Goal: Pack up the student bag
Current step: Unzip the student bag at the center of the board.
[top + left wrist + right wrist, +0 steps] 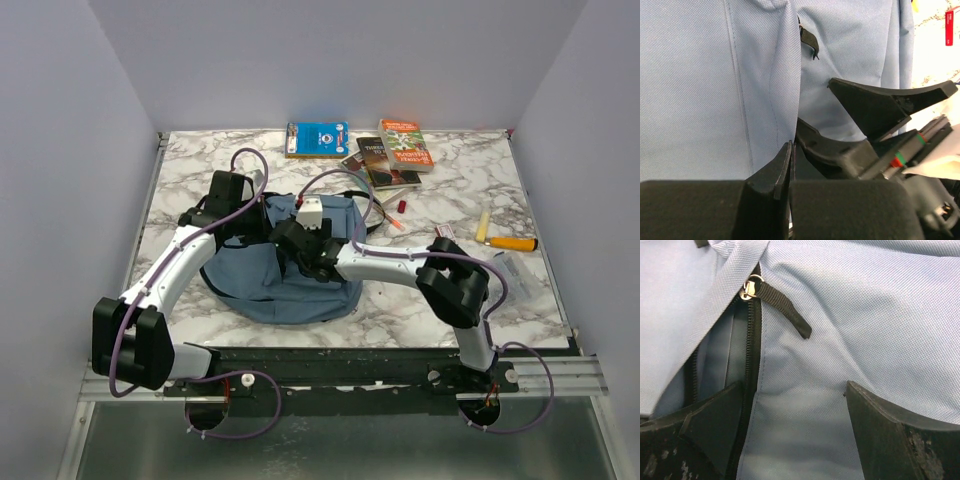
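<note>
A: Starting with the student bag (270, 285), we find it lying flat on the tabletop (420, 310), near side, under both arms, with its zipper (751, 365) partly undone.

B: We see nothing packed. The left gripper (790, 150) is pressed together at a cloth fold, and the right gripper (794, 387) stands apart below the zipper pull (785, 307).

A: So the books (405, 143) and the small stationery (512, 243) still wait outside.

B: Their cover writing is too small for us to read.

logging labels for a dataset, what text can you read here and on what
No text is readable.
blue book: white print, too small.
orange book: title blurred.
dark book: title blurred.
red strip, left wrist view: white marks, too small.
student bag: no print seen.
</note>
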Robot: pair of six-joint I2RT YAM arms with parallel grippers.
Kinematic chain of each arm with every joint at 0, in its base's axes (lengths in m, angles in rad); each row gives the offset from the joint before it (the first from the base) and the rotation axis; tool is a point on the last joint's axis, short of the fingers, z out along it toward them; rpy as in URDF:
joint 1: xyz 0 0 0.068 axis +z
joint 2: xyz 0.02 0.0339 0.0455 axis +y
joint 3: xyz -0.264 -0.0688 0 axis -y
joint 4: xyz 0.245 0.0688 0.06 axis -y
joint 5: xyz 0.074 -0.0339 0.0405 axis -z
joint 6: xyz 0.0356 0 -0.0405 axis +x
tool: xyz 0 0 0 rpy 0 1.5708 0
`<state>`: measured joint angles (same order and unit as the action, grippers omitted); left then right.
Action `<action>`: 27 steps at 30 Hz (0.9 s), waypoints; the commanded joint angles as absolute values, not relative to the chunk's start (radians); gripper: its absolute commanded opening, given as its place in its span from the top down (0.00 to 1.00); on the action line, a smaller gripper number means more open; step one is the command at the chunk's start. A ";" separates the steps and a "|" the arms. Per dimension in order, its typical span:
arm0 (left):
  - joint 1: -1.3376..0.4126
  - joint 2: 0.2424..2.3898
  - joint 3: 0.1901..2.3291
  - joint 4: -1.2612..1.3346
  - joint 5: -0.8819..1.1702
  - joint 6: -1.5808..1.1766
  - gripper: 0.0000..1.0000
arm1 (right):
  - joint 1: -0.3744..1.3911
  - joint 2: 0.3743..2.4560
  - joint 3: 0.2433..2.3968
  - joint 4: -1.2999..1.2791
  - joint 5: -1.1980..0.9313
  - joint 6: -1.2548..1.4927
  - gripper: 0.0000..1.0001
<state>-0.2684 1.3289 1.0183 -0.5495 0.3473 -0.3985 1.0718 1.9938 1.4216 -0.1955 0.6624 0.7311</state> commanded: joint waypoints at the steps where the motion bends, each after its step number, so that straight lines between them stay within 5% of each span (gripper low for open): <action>1: -0.266 1.290 1.008 -0.504 0.379 -0.413 1.00 | 1.074 2.069 1.457 -0.164 0.815 0.694 0.19; 6: -0.253 1.281 1.003 -0.514 0.330 -0.423 1.00 | 1.071 2.023 1.379 -0.104 0.804 0.685 0.62; 10: -0.231 1.309 1.015 -0.548 0.284 -0.438 1.00 | 1.071 1.954 1.353 -0.109 0.768 0.659 0.73; 14: -0.217 1.367 1.032 -0.585 0.276 -0.448 1.00 | 1.065 1.872 1.335 -0.108 0.666 0.603 0.99; 21: -0.215 1.436 1.041 -0.592 0.343 -0.457 1.00 | 0.989 1.740 1.282 -0.070 0.258 0.627 0.99; 27: -0.215 1.468 1.046 -0.592 0.390 -0.460 1.00 | 0.812 1.669 1.107 0.265 -0.289 0.863 0.99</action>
<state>-0.2173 1.4494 1.0187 -0.5877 0.3408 -0.4526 0.9043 1.7134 1.1908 -0.0036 0.1562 0.6876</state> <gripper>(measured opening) 0.003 0.011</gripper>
